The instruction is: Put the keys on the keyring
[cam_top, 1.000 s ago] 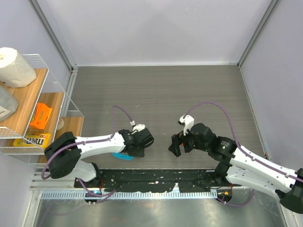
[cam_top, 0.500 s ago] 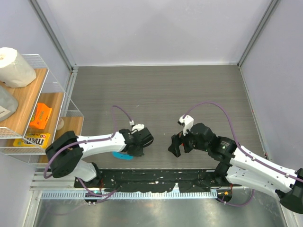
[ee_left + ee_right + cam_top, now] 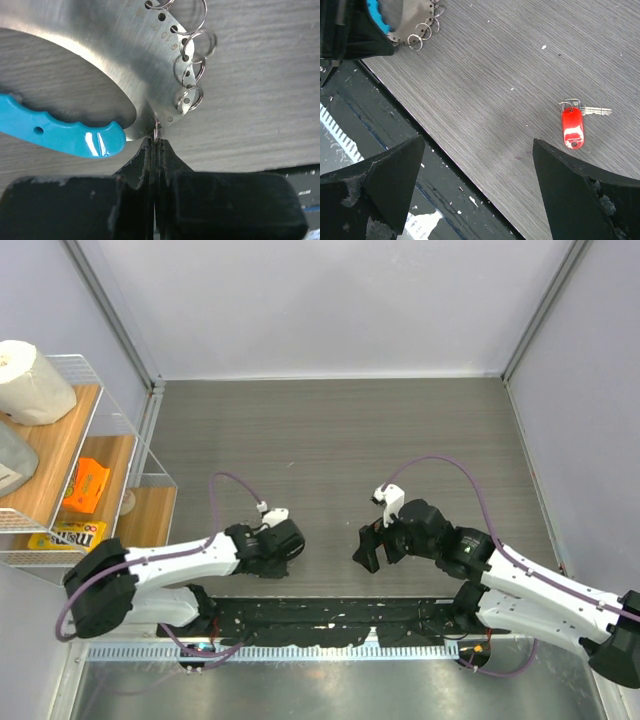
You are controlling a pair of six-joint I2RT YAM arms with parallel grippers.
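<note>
We've got the left gripper (image 3: 155,145) clamped on the keyring (image 3: 100,50) by the near edge; right gripper (image 3: 479,142) wide open, key (image 3: 572,127) loose, nothing threaded yet.

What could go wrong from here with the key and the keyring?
1. The left jaws pinch only one thin ring at the keyring's edge; it could slip out or twist.
2. The key lies flat on the table, apart from the open right jaws; they might push it rather than lift it.
</note>
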